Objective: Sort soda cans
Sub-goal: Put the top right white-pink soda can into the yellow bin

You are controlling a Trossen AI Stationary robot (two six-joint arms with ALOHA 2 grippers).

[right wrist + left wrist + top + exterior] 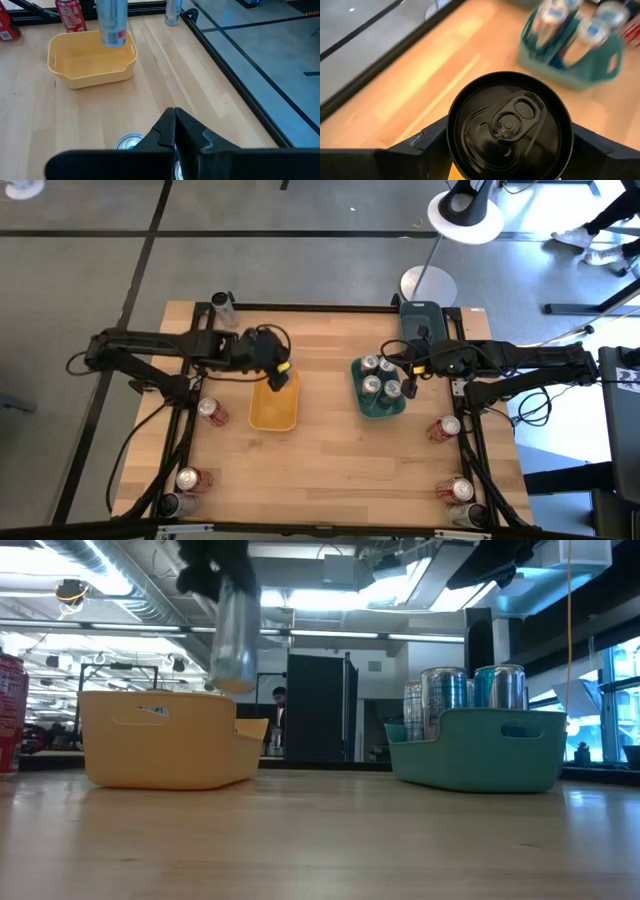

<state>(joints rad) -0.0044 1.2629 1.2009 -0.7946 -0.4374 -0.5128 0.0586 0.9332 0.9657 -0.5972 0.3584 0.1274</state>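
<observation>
My left gripper (283,372) is shut on a soda can with a black top (509,125). It holds the can above the yellow tray (272,408). The same can shows as a grey cylinder in the low view (235,635) and over the tray in the right wrist view (111,22). The teal tray (380,405) stands on its base at centre right and holds several silver-teal cans (380,375) upright. My right gripper (175,125) is shut and empty. It hovers above those cans at the teal tray's right side (410,377). My left gripper pinches the can between its two fingers (432,147), one on each side of the can's upper part just under the rim (454,150). The fingers come slanting down from the table's left. The can hangs upright, its lower end clear above the yellow tray (160,735).
Red cans stand near the left edge (212,412) (188,478) and near the right edge (445,427) (458,490). A can (222,305) stands at the far left corner. A dark tray (420,320) sits at the far right. Bare wood lies between and in front of the trays.
</observation>
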